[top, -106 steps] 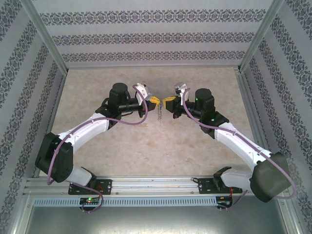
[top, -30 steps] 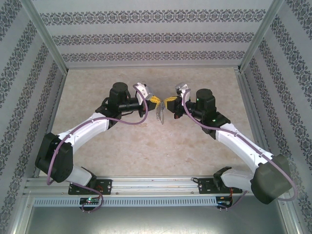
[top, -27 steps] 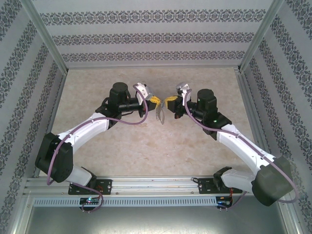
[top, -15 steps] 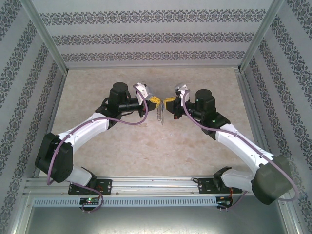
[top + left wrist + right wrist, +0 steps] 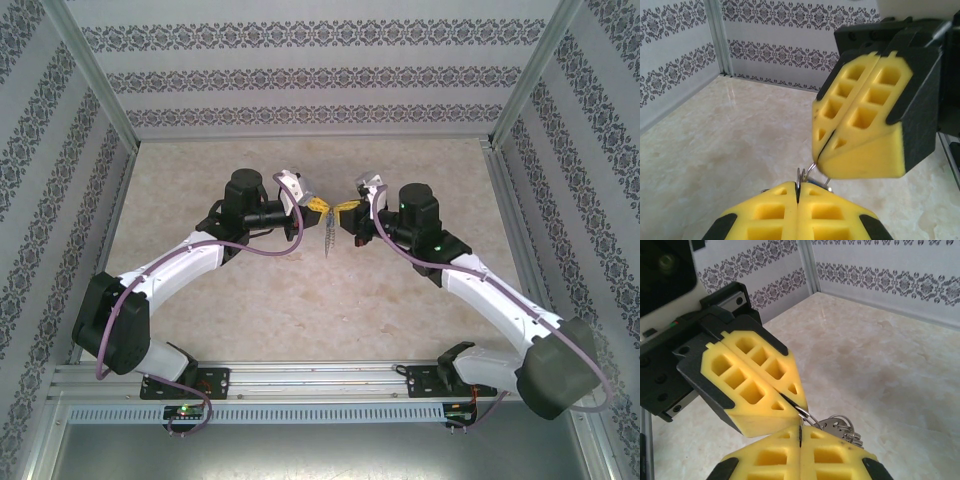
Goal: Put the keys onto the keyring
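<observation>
Both grippers meet tip to tip above the middle of the table. My left gripper (image 5: 317, 205) (image 5: 799, 192) is shut, and thin grey metal of the keyring (image 5: 800, 176) pokes out of its jaws. The keyring's fine chain (image 5: 326, 240) hangs below the meeting point. My right gripper (image 5: 343, 208) (image 5: 800, 429) is shut on a thin wire loop (image 5: 809, 416) that runs across to the left gripper's fingertips (image 5: 790, 395). The keys (image 5: 839, 426), small and silver with several thin rings, hang just behind the right fingers. A sliver of blue (image 5: 816, 181) shows under the opposing right gripper (image 5: 821, 152).
The beige marble-look table (image 5: 300, 290) lies bare below the arms. Patterned walls with aluminium posts (image 5: 95, 85) close in the back and both sides. The arm bases sit on the rail (image 5: 320, 385) at the near edge.
The right gripper drew back slightly to the right about a second ago and has since closed in on the left gripper again. The chain swung and now hangs straighter. Both stayed shut.
</observation>
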